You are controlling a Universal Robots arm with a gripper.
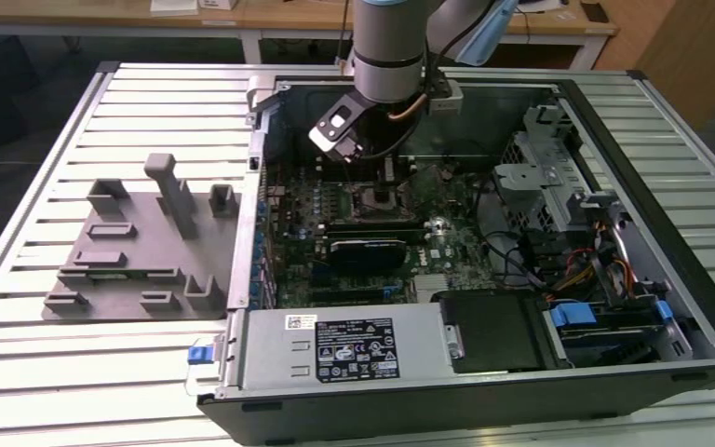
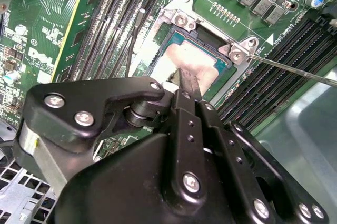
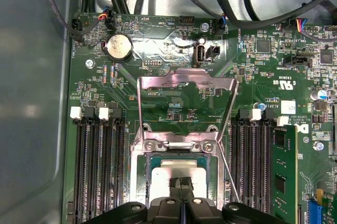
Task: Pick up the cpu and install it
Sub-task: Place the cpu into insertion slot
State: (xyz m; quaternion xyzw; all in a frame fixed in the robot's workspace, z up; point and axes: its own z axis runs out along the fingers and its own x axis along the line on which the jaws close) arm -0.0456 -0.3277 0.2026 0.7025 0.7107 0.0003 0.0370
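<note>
The cpu (image 2: 202,58) lies flat in the motherboard socket (image 2: 181,21), its silver top showing inside the metal frame; the first wrist view shows the cpu (image 3: 176,169) too. My gripper (image 2: 184,77) hangs straight over it, the two thin black fingers pressed together with their tips at the chip's top face near one edge. Whether the tips touch the metal I cannot tell. In the first wrist view the gripper (image 3: 182,183) stands over the chip's near half. The socket's load plate (image 3: 184,84) is swung open, raised at an angle above the board. In the exterior view the arm (image 1: 389,56) reaches down into the open computer case (image 1: 655,121).
Memory slots (image 3: 97,155) flank the socket on both sides, one holding a green module (image 3: 284,166). Black cables (image 3: 237,3) run along the board's edge. A thin latch lever (image 2: 295,69) sticks out beside the socket. A grey fixture block (image 1: 134,242) sits on the slatted table at the exterior view's left.
</note>
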